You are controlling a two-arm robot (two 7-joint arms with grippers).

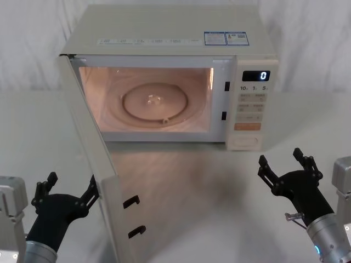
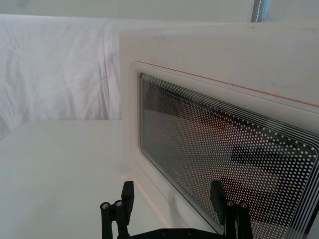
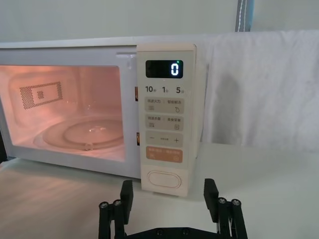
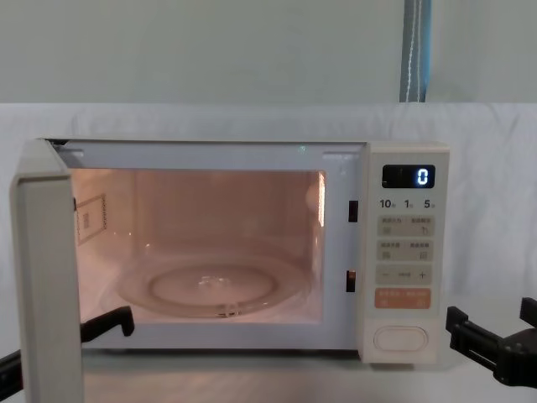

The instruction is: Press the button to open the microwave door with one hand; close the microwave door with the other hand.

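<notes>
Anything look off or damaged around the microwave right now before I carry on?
Nothing stands out. The microwave door is swung wide open, cavity lit, turntable seated and bare. Left hand sits open by the door's outer face; right hand sits open in front of the button.

The head view looks down on the microwave [image 1: 170, 82], the chest view level into it. The left wrist view sits close against the microwave door [image 2: 224, 149]; the right wrist view faces the keypad [image 3: 165, 117], which the head and chest views share.
</notes>
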